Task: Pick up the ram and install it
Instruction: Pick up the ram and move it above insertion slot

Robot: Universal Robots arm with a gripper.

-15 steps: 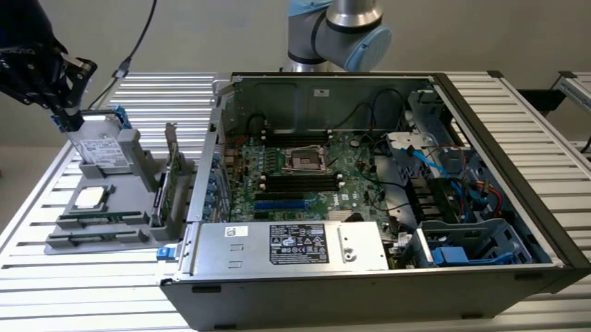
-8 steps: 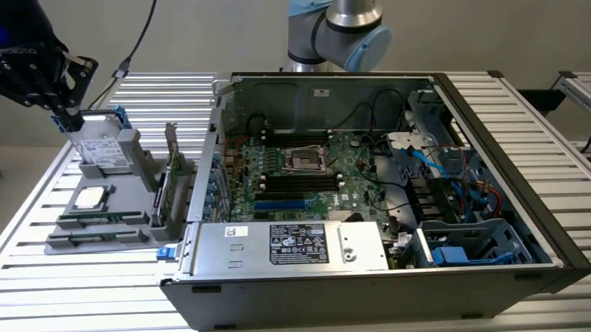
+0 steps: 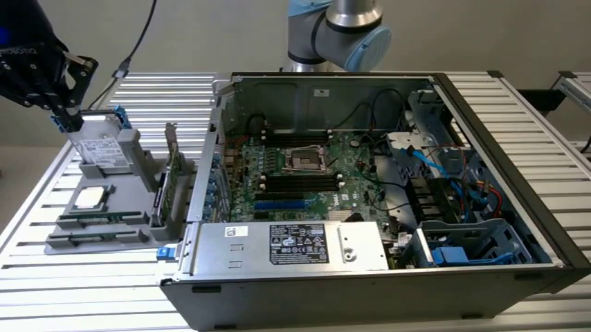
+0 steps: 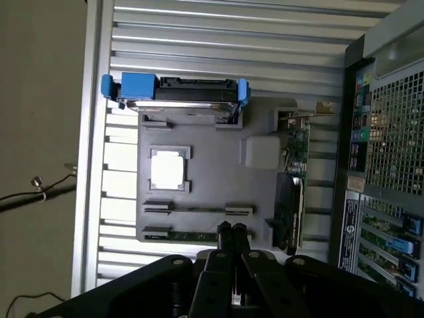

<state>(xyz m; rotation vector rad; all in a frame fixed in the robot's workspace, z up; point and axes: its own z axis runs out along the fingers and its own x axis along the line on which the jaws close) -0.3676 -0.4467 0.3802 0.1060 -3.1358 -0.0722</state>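
"Ram (image 3: 97,238), the thin, long green circuit-board stick: state its location."

"It sits on edge in a slot row of the flat grey plastic holder block (image 3: 129,202), on the ribbed aluminium table (image 3: 111,294) at the exterior view's left. It is close beside the open black-and-silver computer case (image 3: 369,287). In the wrist view the ram (image 4: 189,234) reads as a narrow dark-green strip along the holder's edge row."

"Why is it stored on edge?"

"Probably so that the upper long edge stands free for a pinch from above. The taller green expansion card with metal bracket (image 3: 171,166) stands in a separate slot of the holder, nearer the case. It is not the part required."

"State of the black two-finger gripper (image 3: 66,104)?"

"Its fingers (image 4: 224,233) are drawn together with nothing between them. The gripper hangs well above the holder, touching no part."

"And the case?"

"It lies on its side with the panel off, so the long black motherboard slots (image 3: 293,182) face upward. That would allow a straight vertical insertion. No stick is visible in them, so installation is judged not yet begun."
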